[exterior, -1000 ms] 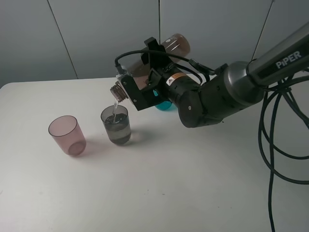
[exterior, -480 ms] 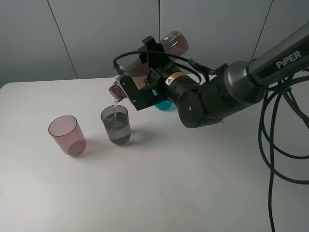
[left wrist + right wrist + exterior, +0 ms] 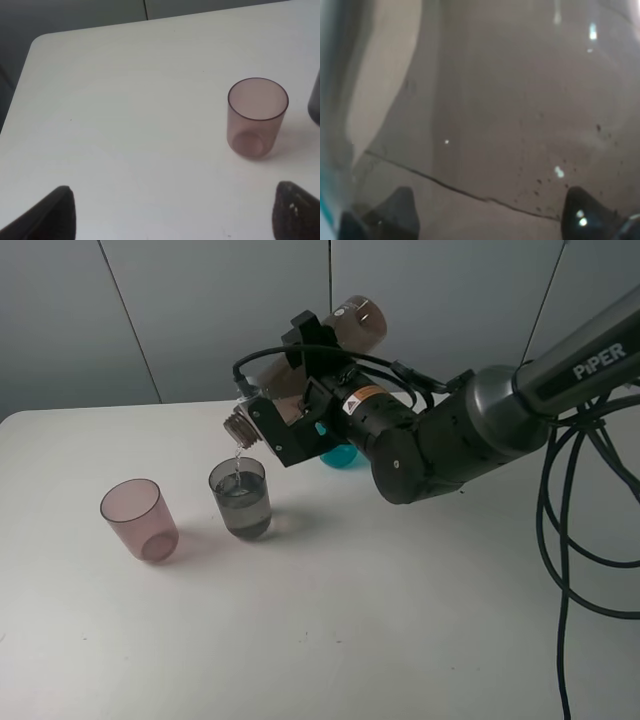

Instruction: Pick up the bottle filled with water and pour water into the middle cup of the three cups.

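Nearest, the left gripper (image 3: 177,215) hangs with jaws spread, holding nothing, by the see-through pink plastic tumbler (image 3: 140,518). Just beside that stands the smoky grey see-through middle cup (image 3: 240,498), partly filled. Directly above its rim sits the mouth of the tall smoky grey-brown plastic bottle (image 3: 352,325), clamped in the right gripper (image 3: 300,390). The bottle's long axis slants from the mouth up and back to the raised base, and a thin stream falls in. Behind, the teal tumbler (image 3: 340,455) is half hidden. The dark arm (image 3: 598,362) reads "PiPER".

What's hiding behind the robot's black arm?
A teal cup peeks out behind the right gripper, which holds the tilted bottle. Only a bit of its lower side shows. Its rim and inside are covered, so I cannot tell if it holds anything.
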`<state>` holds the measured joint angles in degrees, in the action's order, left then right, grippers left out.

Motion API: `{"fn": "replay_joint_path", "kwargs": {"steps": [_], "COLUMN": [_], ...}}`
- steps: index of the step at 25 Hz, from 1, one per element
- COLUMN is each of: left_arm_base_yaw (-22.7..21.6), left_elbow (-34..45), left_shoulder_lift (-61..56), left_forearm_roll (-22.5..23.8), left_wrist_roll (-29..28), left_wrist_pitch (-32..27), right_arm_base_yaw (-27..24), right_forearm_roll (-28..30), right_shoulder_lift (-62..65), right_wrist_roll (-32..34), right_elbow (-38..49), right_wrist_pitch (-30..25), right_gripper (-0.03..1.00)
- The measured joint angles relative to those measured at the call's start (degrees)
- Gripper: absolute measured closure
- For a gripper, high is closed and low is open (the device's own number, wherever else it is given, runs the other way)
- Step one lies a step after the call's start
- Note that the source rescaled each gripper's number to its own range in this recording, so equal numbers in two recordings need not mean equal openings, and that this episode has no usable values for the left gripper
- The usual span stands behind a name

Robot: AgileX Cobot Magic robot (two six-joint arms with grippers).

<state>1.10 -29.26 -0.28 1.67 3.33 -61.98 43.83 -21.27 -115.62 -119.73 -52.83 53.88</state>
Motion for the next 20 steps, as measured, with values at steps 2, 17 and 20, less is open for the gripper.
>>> {"fn": "replay_joint_path", "kwargs": {"steps": [2,17,20], "left_arm_base_yaw": [0.0,0.0,0.0], "left_elbow": [0.0,0.0,0.0], "left_shoulder_lift": [0.0,0.0,0.0], "left_forearm_roll": [0.0,0.1,0.1], "left_wrist_roll": [0.0,0.0,0.0], "left_wrist_pitch": [0.0,0.0,0.0], "right_arm_base_yaw": [-0.13,-0.26,-0.26], "right_forearm_roll": [0.77,3.92,4.01], "right_shoulder_lift": [0.0,0.0,0.0], "right_wrist_roll": [0.0,0.0,0.0], "right_elbow": [0.0,0.0,0.0], "right_wrist_pitch": [0.09,0.22,0.22], "right_gripper": [0.97,0.97,0.97]}}
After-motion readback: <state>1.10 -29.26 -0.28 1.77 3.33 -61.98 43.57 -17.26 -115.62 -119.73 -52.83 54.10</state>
